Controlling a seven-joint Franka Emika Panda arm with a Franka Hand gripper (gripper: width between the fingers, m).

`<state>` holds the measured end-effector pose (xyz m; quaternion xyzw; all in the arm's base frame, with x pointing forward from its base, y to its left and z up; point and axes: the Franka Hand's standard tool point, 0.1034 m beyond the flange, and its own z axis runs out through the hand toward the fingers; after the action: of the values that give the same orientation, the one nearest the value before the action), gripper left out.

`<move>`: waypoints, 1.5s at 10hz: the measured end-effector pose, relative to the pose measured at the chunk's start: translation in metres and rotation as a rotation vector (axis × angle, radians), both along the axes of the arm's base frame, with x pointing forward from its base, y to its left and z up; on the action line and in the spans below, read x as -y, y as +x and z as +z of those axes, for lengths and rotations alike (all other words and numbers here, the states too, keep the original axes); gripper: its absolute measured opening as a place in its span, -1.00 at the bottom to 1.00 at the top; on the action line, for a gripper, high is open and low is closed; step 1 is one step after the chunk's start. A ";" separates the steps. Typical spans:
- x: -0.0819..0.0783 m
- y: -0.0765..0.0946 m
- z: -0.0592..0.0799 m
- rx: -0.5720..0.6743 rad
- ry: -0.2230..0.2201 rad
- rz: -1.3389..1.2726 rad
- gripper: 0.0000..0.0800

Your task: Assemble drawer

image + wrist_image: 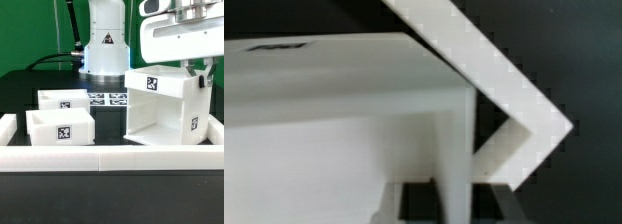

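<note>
The large white drawer shell point(160, 105) stands upright on the black table at the exterior view's right, its open side facing front-left, with tags on its top and side. My gripper point(199, 72) comes down onto the top of the shell's right wall. In the wrist view my gripper point(457, 200) has a dark finger point(416, 200) on each side of that thin white wall point(455, 150) and is closed on it. Two small white tagged trays sit at the exterior view's left, one in front point(62, 127) and one behind point(68, 99).
The low white border wall point(110, 158) runs along the front and up both sides; a corner of it shows in the wrist view point(491, 80). The marker board point(108, 99) lies flat between the trays and the shell. The arm's white base point(104, 50) stands behind.
</note>
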<state>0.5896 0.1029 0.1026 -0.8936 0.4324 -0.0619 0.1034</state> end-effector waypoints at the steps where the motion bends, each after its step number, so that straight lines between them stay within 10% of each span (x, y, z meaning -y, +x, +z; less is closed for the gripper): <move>1: -0.001 0.001 0.002 0.000 0.014 -0.043 -0.88; 9: 0.004 0.007 0.003 -0.060 0.188 -0.523 -0.87; 15: -0.002 0.041 -0.001 -0.077 0.217 -0.547 -0.87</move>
<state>0.6304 0.1047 0.1017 -0.7292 0.6650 -0.0068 0.1613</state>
